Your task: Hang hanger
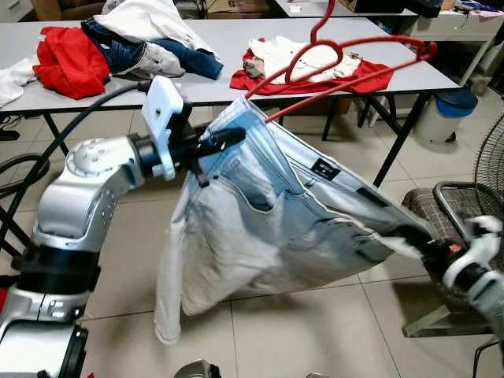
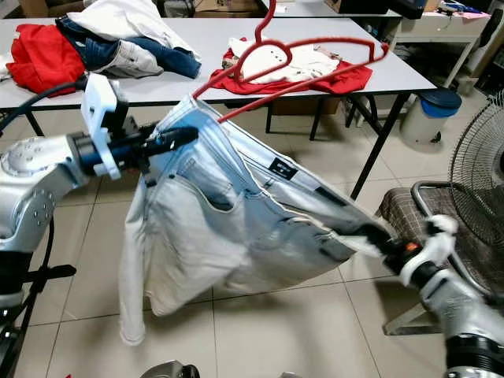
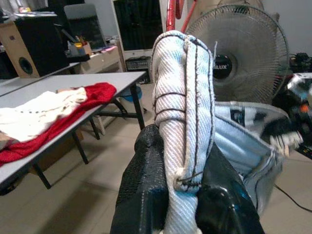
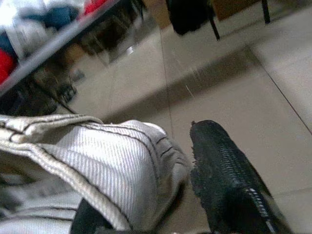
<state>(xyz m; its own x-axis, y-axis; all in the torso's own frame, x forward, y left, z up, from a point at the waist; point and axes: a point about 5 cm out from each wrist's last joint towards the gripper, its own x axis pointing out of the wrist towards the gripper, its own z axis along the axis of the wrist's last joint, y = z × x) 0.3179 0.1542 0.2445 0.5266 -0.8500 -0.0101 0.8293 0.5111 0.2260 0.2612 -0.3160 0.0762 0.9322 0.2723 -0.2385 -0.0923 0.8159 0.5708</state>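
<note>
Left arm bent at the elbow and lifted up on the left, forearm reaching right, with the left gripper [image 1: 214, 146] clamped on the waistband of pale blue jeans [image 1: 268, 228]; jaws pinched tight on the thick folded edge, plain to see in the left wrist view, one black finger [image 3: 139, 190] on each side of the cloth. Right arm low on the right, reaching in toward the middle, with the right gripper [image 1: 425, 250] open, one finger hooked inside the other end of the waistband; cloth bunched against one black finger [image 4: 229, 175] in the right wrist view. Jeans stretched out between the two grippers, high on the left, lower on the right, legs drooping down toward the tiled floor [image 1: 315, 331]. Red hanger [image 1: 346, 59] up above the jeans, its long bar tucked into the top of the waistband near the left gripper, its hook pointing up, the rest slanting up and to the right in front of the far table [image 1: 228, 47]. On the table, a red and white shirt [image 1: 307, 67] behind the hanger, and a heap of red, blue and white clothes [image 1: 110, 47] to the left. Round fan [image 1: 484, 153] at the far right, with a checked chair [image 1: 433, 213] beside the right gripper.
</note>
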